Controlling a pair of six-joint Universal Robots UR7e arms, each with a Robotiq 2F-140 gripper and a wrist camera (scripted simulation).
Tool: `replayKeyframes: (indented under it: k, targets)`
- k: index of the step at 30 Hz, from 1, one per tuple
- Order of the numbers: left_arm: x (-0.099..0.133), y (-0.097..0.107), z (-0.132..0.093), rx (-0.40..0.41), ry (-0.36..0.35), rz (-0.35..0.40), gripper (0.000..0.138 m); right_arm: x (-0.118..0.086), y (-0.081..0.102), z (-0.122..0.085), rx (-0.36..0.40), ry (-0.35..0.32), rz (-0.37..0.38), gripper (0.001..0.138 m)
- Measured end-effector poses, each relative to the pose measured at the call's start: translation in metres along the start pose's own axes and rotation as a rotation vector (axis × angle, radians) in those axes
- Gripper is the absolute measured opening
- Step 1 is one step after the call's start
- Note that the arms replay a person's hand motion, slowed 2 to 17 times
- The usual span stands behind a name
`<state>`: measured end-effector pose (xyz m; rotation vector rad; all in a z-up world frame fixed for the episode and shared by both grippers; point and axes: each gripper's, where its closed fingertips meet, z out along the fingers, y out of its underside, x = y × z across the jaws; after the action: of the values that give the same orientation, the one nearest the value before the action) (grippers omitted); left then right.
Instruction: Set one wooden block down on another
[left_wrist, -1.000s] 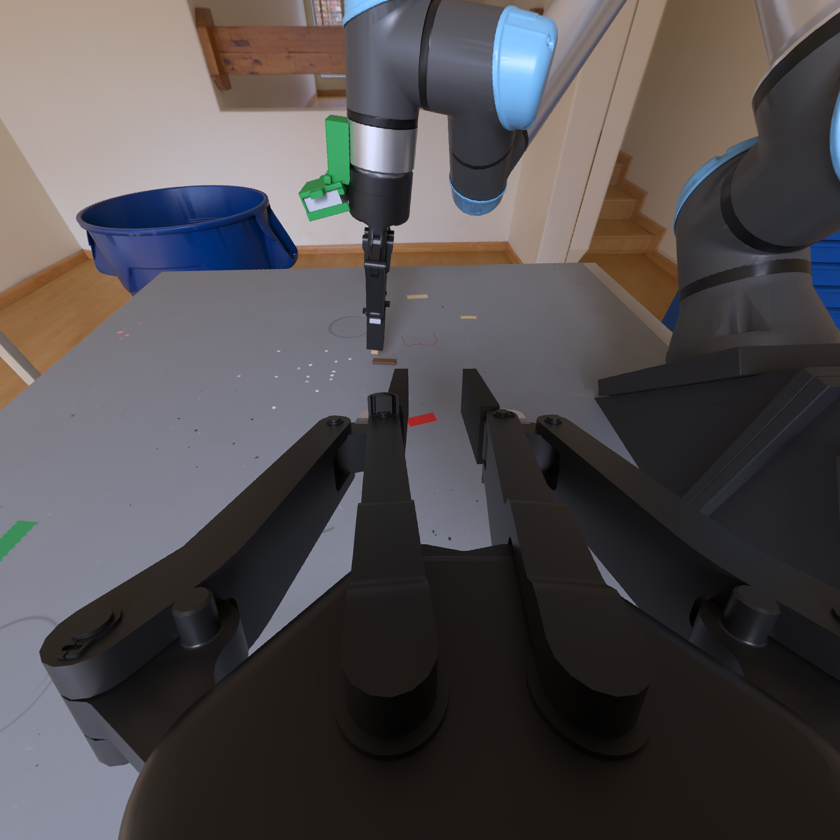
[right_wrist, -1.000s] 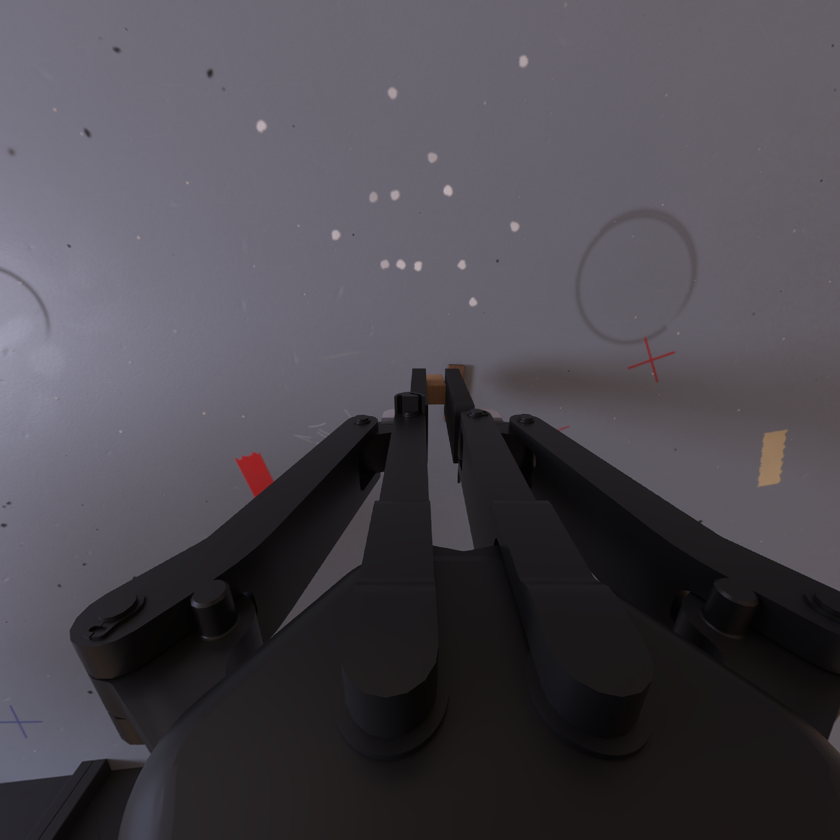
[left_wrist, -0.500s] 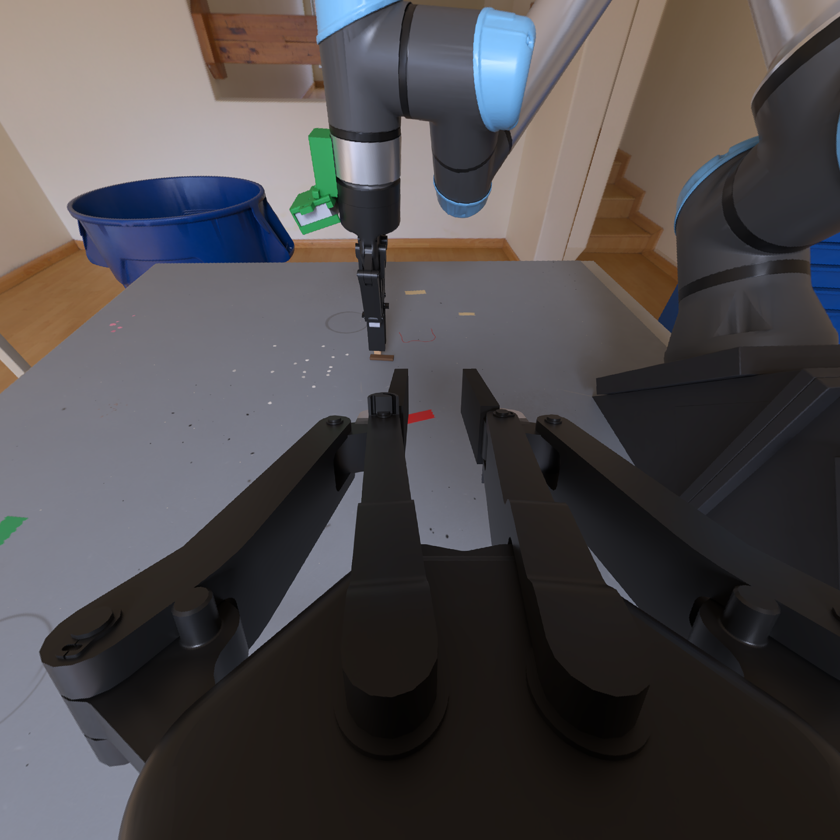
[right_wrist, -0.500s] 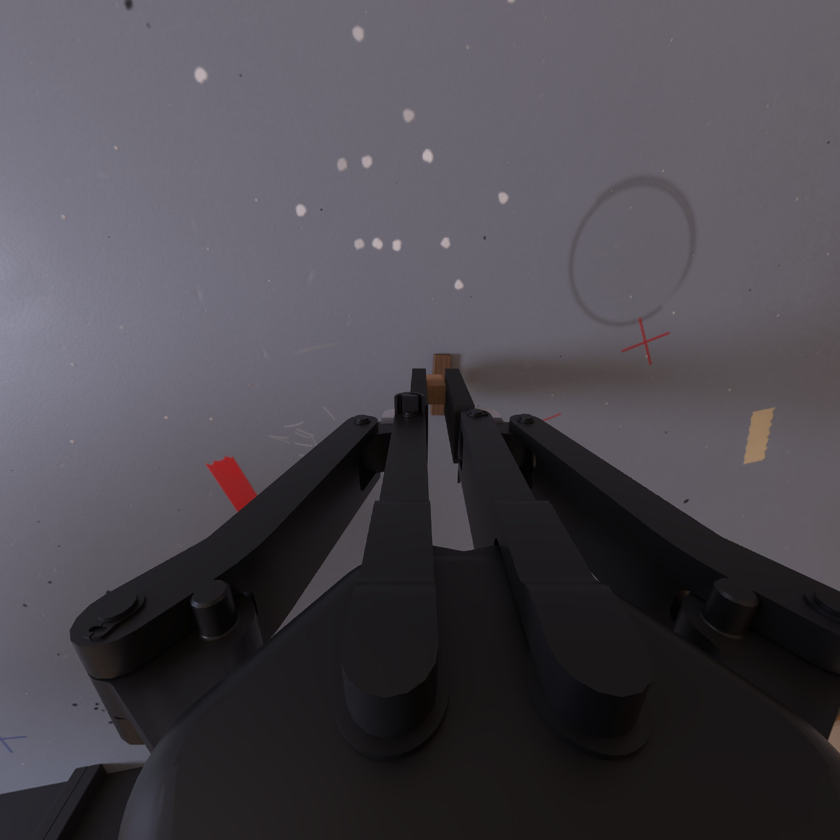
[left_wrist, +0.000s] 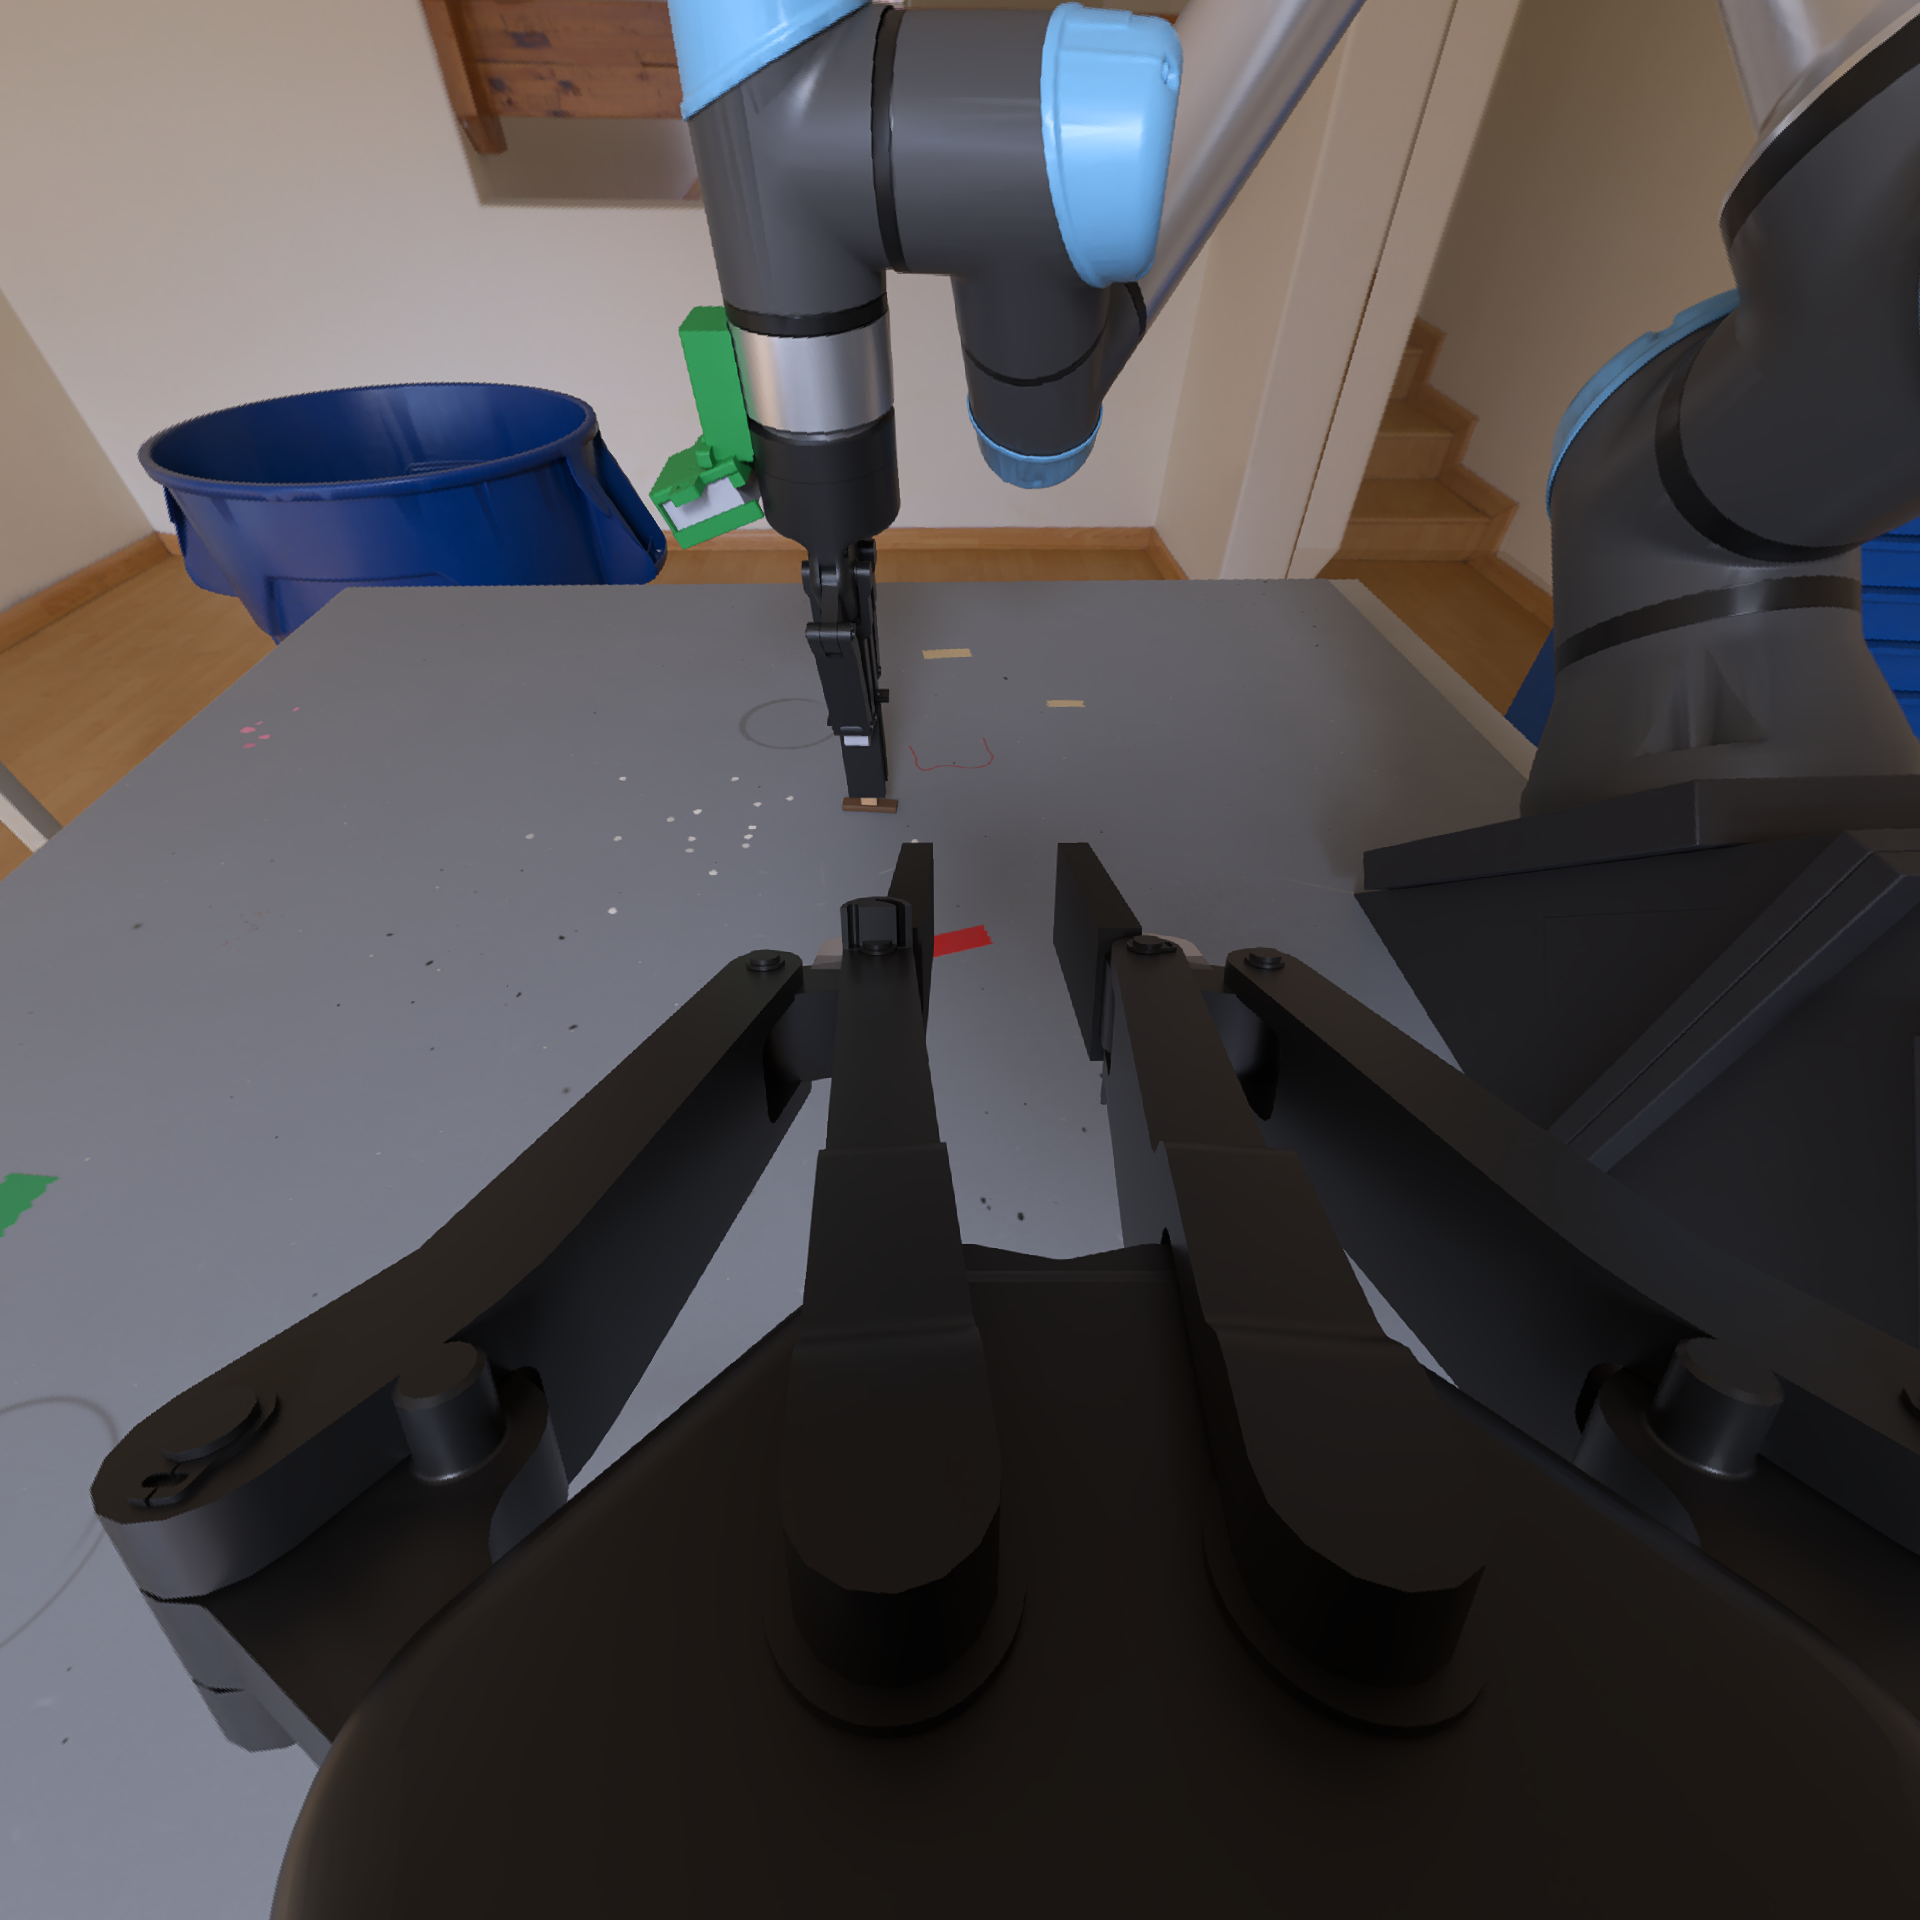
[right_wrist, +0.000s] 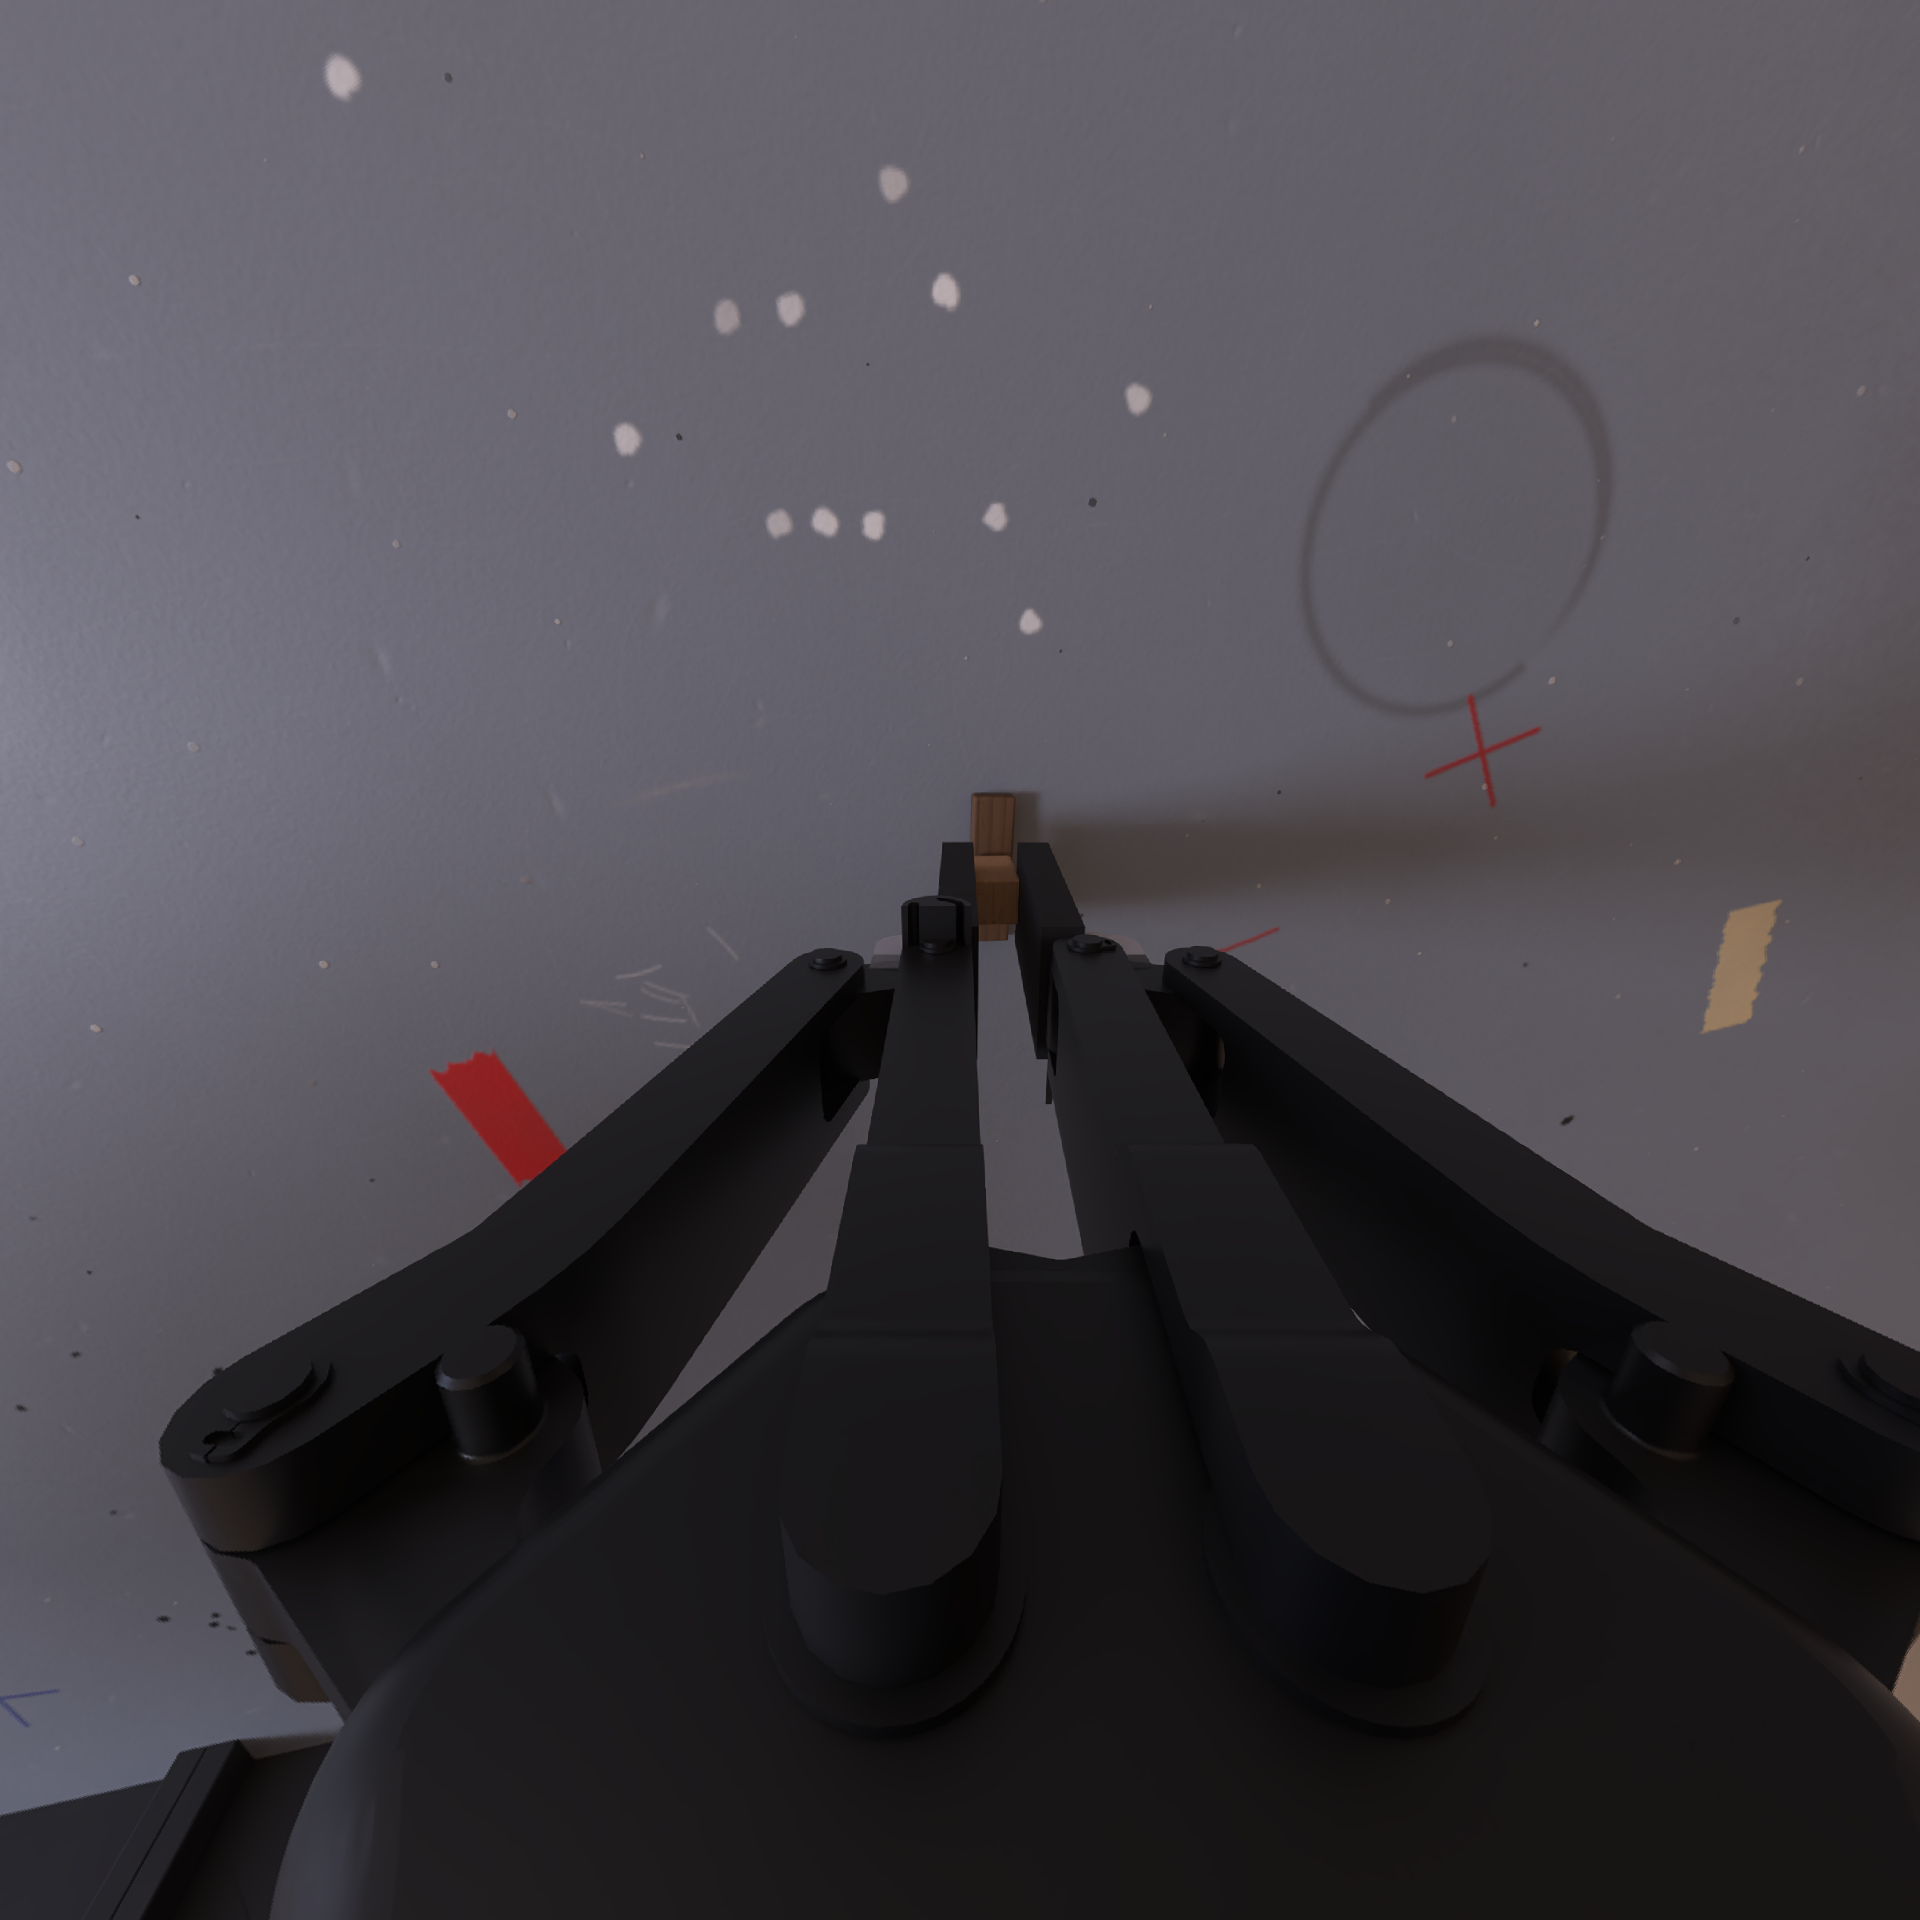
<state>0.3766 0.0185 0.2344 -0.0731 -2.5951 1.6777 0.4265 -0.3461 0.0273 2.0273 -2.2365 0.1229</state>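
My right gripper (right_wrist: 995, 860) is shut on a small wooden block (right_wrist: 995, 891) and points down at the grey table (right_wrist: 520, 623). A second wooden block (right_wrist: 992, 821) lies on the table right under the fingertips, its far end showing past them. In the left wrist view the right gripper (left_wrist: 864, 774) stands upright with its tips at the flat brown block (left_wrist: 869, 804) on the table; I cannot tell whether the two blocks touch. My left gripper (left_wrist: 994, 868) is open and empty, hovering over the table short of the blocks.
A blue bin (left_wrist: 395, 499) stands beyond the table's far left corner. The right arm's dark base (left_wrist: 1662, 987) sits at the right. Red tape (left_wrist: 961, 940), tan tape strips (right_wrist: 1740, 966), a drawn circle (right_wrist: 1455, 530) and white specks mark the table.
My right gripper has come down with its block and shifted so that the lying block, first off to the right of the fingertips, is now straight under them. The left gripper stays open.
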Motion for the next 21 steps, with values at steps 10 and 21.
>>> replayKeyframes:
  k: [10,21]
  targets:
    - [0.0001,-0.0004,-0.0005,0.000,-0.002,0.003,0.032,0.0013,0.0003,0.0023,-0.006,0.001,0.008,0.011]
    - [-0.0012,-0.0018,-0.0030,0.009,-0.006,-0.001,0.032,0.0050,-0.0004,0.0015,-0.002,0.018,0.016,0.011]
